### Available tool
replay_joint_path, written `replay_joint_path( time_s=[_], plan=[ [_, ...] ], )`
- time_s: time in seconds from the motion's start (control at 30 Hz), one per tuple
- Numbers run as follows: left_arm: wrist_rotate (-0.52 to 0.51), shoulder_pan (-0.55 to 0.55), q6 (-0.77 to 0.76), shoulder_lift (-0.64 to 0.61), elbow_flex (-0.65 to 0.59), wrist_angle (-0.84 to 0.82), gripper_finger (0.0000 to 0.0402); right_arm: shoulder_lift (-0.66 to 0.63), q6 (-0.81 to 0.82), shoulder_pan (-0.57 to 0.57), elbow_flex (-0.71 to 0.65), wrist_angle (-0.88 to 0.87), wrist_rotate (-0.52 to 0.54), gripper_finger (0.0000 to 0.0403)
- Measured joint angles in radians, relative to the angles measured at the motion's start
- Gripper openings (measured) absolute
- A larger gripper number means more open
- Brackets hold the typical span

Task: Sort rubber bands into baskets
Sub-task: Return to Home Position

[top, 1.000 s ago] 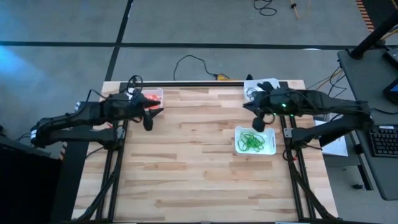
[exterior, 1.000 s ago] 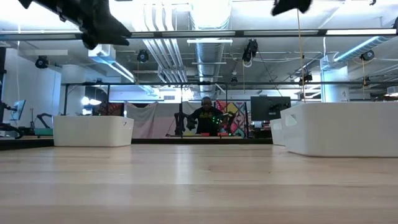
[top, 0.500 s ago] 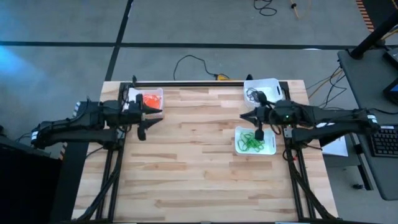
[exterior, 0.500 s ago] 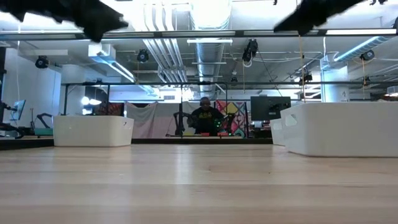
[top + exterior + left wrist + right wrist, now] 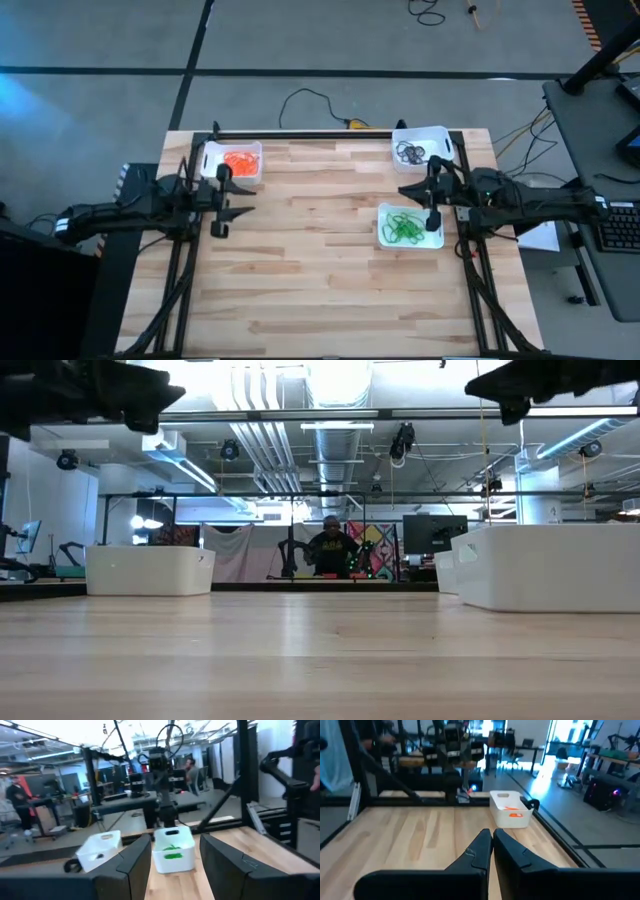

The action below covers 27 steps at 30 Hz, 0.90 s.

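The green rubber bands [image 5: 405, 226] lie tangled inside the green-band basket [image 5: 383, 240], which sits toward the right side of the wooden table [image 5: 320, 290]. Just beyond it, at the table's far edge, the dark-band basket [image 5: 420, 130] holds the dark rubber bands [image 5: 411, 152]. Well apart from it, across bare wood at the far left, the orange-band basket [image 5: 212, 152] holds the orange rubber bands [image 5: 238, 160]. The right gripper [image 5: 404, 190] hangs above the table just beside the green-band basket's far side, between it and the dark-band basket, with part of its wrist overlapping the green-band basket's far edge in the high view. Its fingers [image 5: 480, 847] are pressed together with nothing between them. The left gripper [image 5: 244, 200] hovers well to the left of the green-band basket, near the orange-band one, jaws spread apart and empty. The left wrist view frames the green-band basket between its fingers [image 5: 135, 860]. In the low view both arms show only as dark shapes high above the wood. Past the dark-band basket a black rail [image 5: 320, 134] runs along the table's far edge, and a black cable [image 5: 300, 97] loops on the floor beyond. Off the table to the right of the green-band basket lie a white paper sheet [image 5: 540, 236] and a keyboard [image 5: 620, 225]. A person [image 5: 330, 548] stands far back in the room.
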Motion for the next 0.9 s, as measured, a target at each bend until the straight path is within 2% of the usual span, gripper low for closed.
replay_joint_path(
  time_s=[0.17, 0.27, 0.47, 0.67, 0.73, 0.83, 0.9],
  plan=[
    [0.021, -0.001, -0.023, -0.051, -0.051, 0.063, 0.0154, -0.058, -0.006, 0.000, -0.109, 0.112, -0.096, 0.0013],
    [0.021, -0.001, -0.027, -0.099, -0.050, 0.037, 0.0154, -0.106, -0.015, 0.000, -0.166, 0.174, -0.104, 0.0013],
    [-0.006, 0.001, -0.013, -0.189, -0.053, -0.181, 0.0154, -0.253, -0.023, -0.002, -0.315, 0.239, -0.097, 0.0013],
    [-0.006, 0.001, -0.118, -0.304, -0.028, -0.367, 0.0154, -0.446, -0.009, -0.002, -0.460, 0.324, -0.122, 0.0013],
    [-0.010, 0.001, -0.116, -0.349, 0.010, -0.454, 0.0154, -0.450, -0.020, -0.002, -0.462, 0.340, -0.122, 0.0013],
    [-0.028, 0.000, -0.088, -0.342, 0.077, -0.560, 0.0154, -0.441, -0.033, -0.002, -0.462, 0.328, -0.123, 0.0013],
    [-0.047, -0.001, -0.082, -0.337, 0.070, -0.532, 0.0154, -0.450, -0.016, -0.002, -0.464, 0.317, -0.124, 0.0013]
  ],
)
